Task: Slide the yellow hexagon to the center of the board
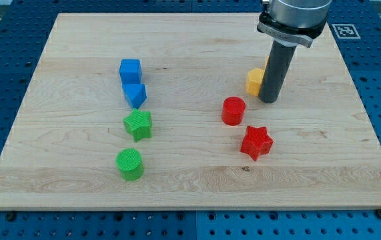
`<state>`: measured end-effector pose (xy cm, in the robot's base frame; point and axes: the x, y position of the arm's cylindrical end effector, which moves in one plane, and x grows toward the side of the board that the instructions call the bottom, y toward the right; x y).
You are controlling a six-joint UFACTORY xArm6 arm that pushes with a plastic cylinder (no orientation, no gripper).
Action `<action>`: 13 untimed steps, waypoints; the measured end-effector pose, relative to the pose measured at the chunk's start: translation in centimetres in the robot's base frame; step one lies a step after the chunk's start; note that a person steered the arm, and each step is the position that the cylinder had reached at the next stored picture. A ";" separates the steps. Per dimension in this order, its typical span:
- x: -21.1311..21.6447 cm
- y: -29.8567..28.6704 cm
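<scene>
The yellow hexagon (255, 81) is found in the upper right part of the wooden tabletop (190, 180), right of the board's middle. It is partly covered by the dark rod, only its left portion being shown. The tool is a plain rod with nothing to open or close, so nothing is grasped by it; its tip (269, 100) is set down on the tabletop directly against the hexagon's right side, or so close that a gap cannot be made out.

Just below and to the left of the tip a red cylinder (233, 111) is seen, and further below, slightly to the right, a red star (256, 142).

On the view's left half four blocks are arranged in a rough column. A blue cube (130, 70) is placed at the top, with a second blue block (135, 95), of a shape not clearly made out, touching it from below. Under these a green star (138, 125) is seen, and lowest a green cylinder (130, 164).
</scene>
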<state>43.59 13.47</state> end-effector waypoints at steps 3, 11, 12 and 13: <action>-3.1 3.2; -14.8 -9.6; -16.1 -12.9; -16.1 -13.0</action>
<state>27.45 0.47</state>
